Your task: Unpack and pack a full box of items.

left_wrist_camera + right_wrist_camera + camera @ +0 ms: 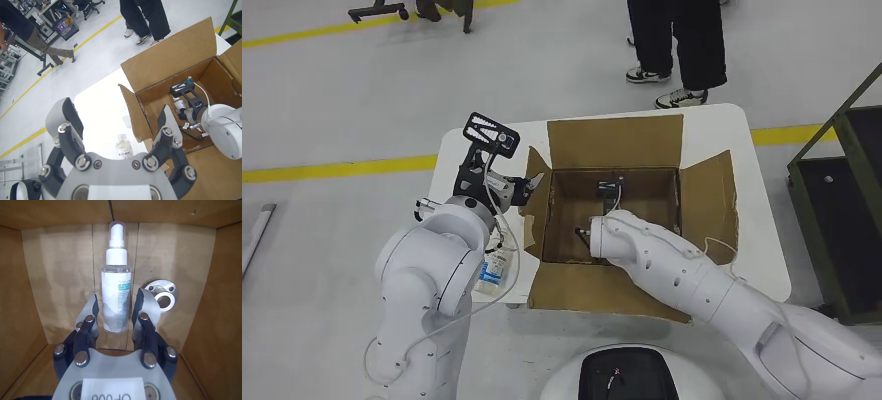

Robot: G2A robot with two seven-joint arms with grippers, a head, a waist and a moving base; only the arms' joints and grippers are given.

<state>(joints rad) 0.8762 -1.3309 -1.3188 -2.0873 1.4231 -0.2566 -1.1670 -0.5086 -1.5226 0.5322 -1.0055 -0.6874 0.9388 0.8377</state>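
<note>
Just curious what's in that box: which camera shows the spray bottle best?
The right wrist view: the spray bottle shows whole between the right end effector's open fingers. The left wrist view catches part of it; in the top view the right arm covers it.

Box (37, 275) matt cardbd, spray bottle (115, 294) clear glossy plastic, flange (162, 292) shiny metal.

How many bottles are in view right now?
2. One spray bottle on the box floor, between the right end effector's fingers; one clear bottle on the table outside the box. More may be hidden in the box.
</note>
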